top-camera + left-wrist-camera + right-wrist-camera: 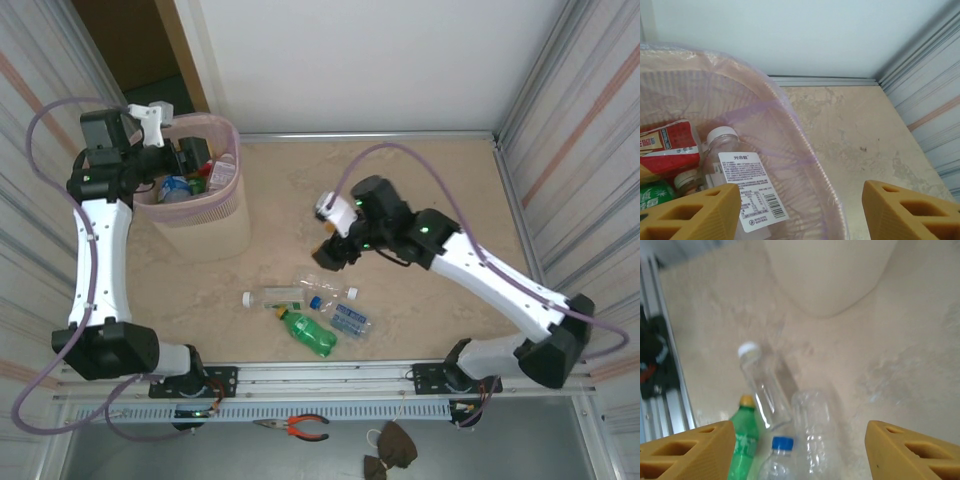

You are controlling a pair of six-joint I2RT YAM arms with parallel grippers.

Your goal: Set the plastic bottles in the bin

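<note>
four units lie loose on the table, outside the bin: a green bottle, a white-cap bottle, a blue-cap bottle and a clear bottle. they are clustered near the front edge, well apart from the bin, with the green bottle and blue-cap bottle side by side and the clear bottle just behind them. the bin stands at the back left and already holds several bottles. a white-labelled one, a red-labelled one and a green one can be made out from the left wrist camera, but the load is stacked and no exact count is possible. the left gripper hangs over the bin's mouth, fingers spread with nothing between them: empty. the right gripper hovers above the loose cluster, likewise spread and empty, lined up over the blue-cap bottle and clear bottle and, as far as can be told, touching neither. assessment: the task is well advanced but not complete, with the larger share apparently binned and four items outstanding. judged next step: the right arm descends and closes on one bottle of the cluster, most likely the clear or blue-cap one beneath it, then carries it across to the bin. noted risk: the bottles are round and lie close together, so a grasp on one may nudge or roll its neighbour.
</note>
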